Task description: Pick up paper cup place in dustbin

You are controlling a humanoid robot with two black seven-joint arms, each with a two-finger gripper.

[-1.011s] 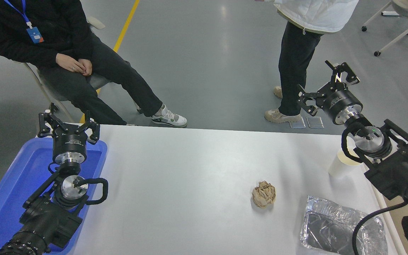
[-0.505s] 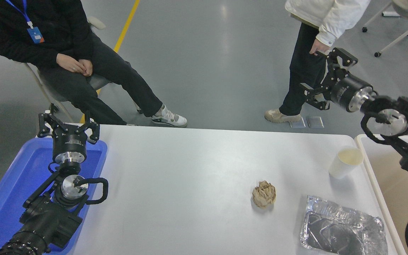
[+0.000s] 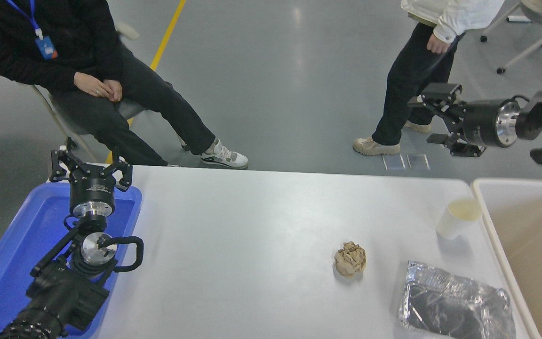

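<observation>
Right gripper point(image 3: 433, 115) open and empty, apparently beyond the table edge; paper cup point(image 3: 458, 218) upright below it, beside the frame-cropped dustbin point(image 3: 482, 207); left gripper point(image 3: 91, 165) parked, open

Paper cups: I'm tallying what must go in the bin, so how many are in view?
1. The paper cup stands upright near the table's right edge, just left of the dustbin; the bin's inside is only partly in view.

On our white table point(image 3: 252, 235) we see the paper cup point(image 3: 458, 218) upright by the right edge, a crumpled brown paper ball point(image 3: 350, 258) nearby, and a foil tray point(image 3: 454, 306) at the near right corner.
</observation>
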